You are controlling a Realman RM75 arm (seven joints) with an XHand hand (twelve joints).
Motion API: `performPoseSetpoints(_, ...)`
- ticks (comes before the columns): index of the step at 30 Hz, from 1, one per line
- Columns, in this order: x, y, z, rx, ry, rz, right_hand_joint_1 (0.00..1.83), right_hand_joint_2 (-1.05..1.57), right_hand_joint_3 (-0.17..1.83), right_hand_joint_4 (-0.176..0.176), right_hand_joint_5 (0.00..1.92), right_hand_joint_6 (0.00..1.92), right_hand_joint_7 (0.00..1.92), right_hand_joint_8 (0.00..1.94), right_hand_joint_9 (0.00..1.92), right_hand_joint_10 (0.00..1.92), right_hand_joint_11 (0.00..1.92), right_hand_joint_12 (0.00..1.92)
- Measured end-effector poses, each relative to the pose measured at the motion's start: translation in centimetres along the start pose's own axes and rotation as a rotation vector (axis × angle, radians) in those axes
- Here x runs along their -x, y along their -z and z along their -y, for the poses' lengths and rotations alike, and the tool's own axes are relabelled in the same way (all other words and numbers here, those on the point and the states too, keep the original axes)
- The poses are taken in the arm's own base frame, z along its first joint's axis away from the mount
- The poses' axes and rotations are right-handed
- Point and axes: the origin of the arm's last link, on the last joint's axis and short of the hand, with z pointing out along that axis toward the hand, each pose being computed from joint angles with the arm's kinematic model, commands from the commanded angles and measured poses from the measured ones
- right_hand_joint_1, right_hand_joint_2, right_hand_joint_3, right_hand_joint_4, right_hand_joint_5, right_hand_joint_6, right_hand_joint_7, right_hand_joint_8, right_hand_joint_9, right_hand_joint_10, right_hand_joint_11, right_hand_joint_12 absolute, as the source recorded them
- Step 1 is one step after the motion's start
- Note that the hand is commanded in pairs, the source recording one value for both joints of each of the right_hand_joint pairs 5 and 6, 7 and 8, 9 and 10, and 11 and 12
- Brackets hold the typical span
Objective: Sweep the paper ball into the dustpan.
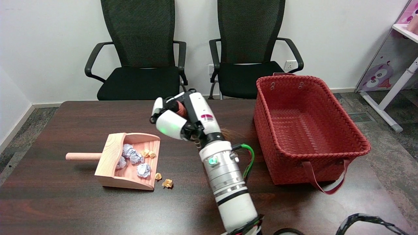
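A light wooden dustpan (112, 153) lies on the dark table with its round handle pointing left and its mouth facing right. Inside it sit several crumpled white paper balls (143, 169) and small yellow paper scraps (148, 153). Two more yellow paper balls (168, 183) lie on the table just outside the pan's front corner. My right hand (178, 117) hovers to the right of the pan, above the table. Its fingers are curled around a small brush (180, 109). The brown handle end shows among the fingers, and brown bristles (232, 133) stick out behind the wrist.
A large red woven basket (326, 143) stands at the table's right side, close to my forearm. Two black office chairs (143, 58) stand behind the far edge. Bare tabletop (65, 209) stretches along the near side and left of the pan.
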Motion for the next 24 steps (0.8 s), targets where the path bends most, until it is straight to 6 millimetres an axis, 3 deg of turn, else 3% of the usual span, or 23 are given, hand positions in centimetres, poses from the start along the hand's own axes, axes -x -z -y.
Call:
performPoseSetpoints(8,1.8,0.0,1.0,0.012,0.14,-0.009,0.96,1.57,1.83,0.047,1.92,1.92,1.92,1.92,1.92,1.92,1.92,1.92)
performPoseSetpoints(24,6.0,-0.4,2.2,0.006,0.205,0.029,0.96,1.57,1.83,0.046,1.92,1.92,1.92,1.92,1.92,1.92,1.92,1.92)
